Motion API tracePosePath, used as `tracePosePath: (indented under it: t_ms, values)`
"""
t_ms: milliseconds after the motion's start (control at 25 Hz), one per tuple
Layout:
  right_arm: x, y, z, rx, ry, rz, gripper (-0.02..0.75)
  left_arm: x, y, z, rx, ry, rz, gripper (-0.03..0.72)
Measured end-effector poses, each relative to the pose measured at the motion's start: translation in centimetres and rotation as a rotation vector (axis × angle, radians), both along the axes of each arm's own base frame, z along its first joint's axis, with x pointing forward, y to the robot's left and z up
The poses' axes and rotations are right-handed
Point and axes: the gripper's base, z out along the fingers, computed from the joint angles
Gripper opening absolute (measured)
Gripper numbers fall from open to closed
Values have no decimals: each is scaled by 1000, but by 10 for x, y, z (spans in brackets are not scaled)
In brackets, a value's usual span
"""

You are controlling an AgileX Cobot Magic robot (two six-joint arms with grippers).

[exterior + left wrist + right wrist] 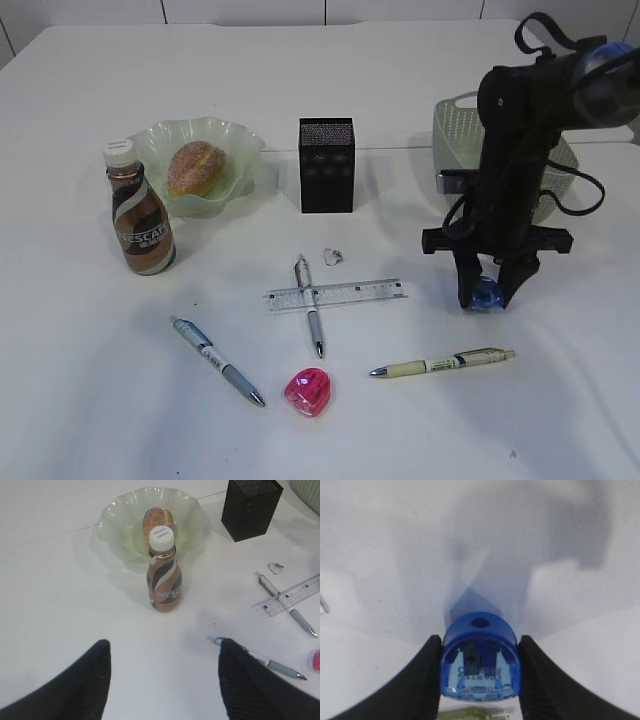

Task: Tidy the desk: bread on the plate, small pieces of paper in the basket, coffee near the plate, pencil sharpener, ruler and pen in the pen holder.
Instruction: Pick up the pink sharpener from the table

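Gripping a blue pencil sharpener (480, 662) between right jaws on the desk (560, 400), left jaws spread wide, empty.

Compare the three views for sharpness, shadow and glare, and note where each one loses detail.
Exterior view: even, soft light, faint shadows; the clear ruler stays readable. Left wrist view: sharp on the coffee, while the left gripper fingers sit dark and soft at the bottom edge. Right wrist view: the desk is blurred, with a broad grey shadow; the blue pencil sharpener in the right gripper is slightly soft.
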Motion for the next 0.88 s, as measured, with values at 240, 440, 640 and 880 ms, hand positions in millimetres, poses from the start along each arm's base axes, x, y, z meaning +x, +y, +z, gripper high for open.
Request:
tracePosePath:
  t_ms: [240, 440, 640, 880]
  values:
    - [22, 6, 30, 48, -114, 68, 335, 0, 0, 0, 0, 0, 0, 474]
    - [35, 22, 57, 103, -213, 125, 335, 0, 0, 0, 0, 0, 0, 474]
    - [45, 41, 89, 139, -324, 188, 335, 0, 0, 0, 0, 0, 0, 474]
    - [54, 47, 123, 174, -441, 210, 335, 0, 0, 0, 0, 0, 0, 474]
